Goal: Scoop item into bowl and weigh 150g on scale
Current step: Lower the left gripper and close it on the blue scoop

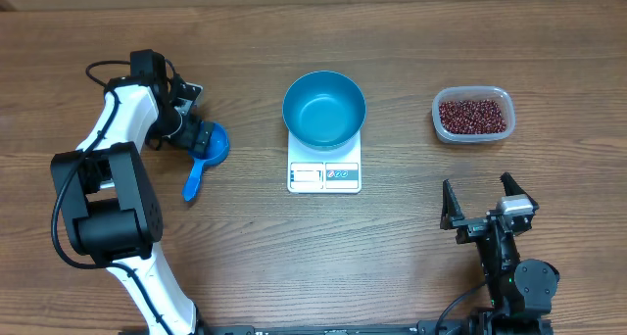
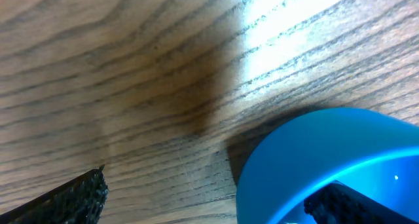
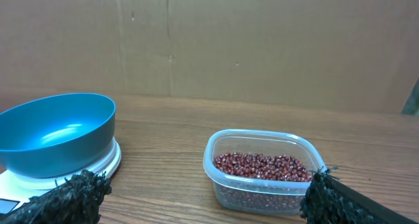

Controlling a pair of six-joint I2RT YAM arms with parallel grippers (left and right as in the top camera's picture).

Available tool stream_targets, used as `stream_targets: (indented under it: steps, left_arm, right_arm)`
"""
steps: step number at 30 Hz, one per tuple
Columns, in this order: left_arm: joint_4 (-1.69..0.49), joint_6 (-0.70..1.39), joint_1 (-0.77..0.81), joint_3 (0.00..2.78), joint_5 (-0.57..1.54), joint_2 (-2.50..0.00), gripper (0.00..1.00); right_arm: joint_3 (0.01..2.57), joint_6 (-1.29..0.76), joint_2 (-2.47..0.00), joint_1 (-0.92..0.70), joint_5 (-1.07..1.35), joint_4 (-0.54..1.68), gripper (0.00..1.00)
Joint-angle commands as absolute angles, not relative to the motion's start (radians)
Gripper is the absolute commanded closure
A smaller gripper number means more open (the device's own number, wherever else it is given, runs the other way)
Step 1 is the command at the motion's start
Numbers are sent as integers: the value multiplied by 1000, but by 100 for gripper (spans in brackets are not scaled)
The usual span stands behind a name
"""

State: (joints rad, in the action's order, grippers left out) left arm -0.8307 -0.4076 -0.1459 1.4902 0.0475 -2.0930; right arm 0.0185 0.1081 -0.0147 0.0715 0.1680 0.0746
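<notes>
Beans [image 1: 473, 117] lie in a red-brown heap inside a clear tub, well apart from both grippers, far to the right of the scale [image 1: 324, 175].

1. Left gripper [image 1: 199, 131]: released, jaws spread wide. It sits well left of the scale, low over the table [image 1: 392, 266], at the cup of a small blue scoop [image 1: 196, 178]. In the left wrist view one finger [image 2: 72, 201] stands clear of the scoop over bare wood, while the other finger [image 2: 353, 207] shows past the cup's blue rim. Whether that finger touches the cup cannot be told. Nothing is clamped between the jaws.

2. Right gripper [image 1: 482, 200]: released, jaws spread wide and holding nothing. It hangs to the right of the scale, nearer the robot's side of the table. Its wrist camera faces the bean container and the scale.

3. Scoop: lies flat on the table left of the scale, handle pointing toward the robot's side.

4. Bowl [image 1: 324, 108]: deep blue, upright, resting on the far part of the scale platform. The display and buttons along the scale's near edge are uncovered.

5. Clear tub [image 1: 436, 115]: holds the beans; stands upright, well right of the scale, level with the bowl.
</notes>
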Motion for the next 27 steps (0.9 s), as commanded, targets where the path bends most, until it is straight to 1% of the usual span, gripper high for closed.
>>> stream_targets:
  steps: [1,11,14,21,27]
  left_arm:
    - [-826,-427,-150,1476,45,-2106,1]
    - [-799,-427,-149,1443,45,-2106,0]
    - [-796,-426,-150,1443,45,-2106,2]
    - [-795,-427,-150,1443,45,-2106,14]
    - [-792,-426,-149,1443,45,-2106,21]
  right_arm:
    - [8,106,-3,75,159,70,0]
    - [8,106,-3,75,159,70,0]
    - [8,106,-3,75,159,70,0]
    - [8,106,-3,75,159,70,0]
    - [8,106,-3,75,159,70,0]
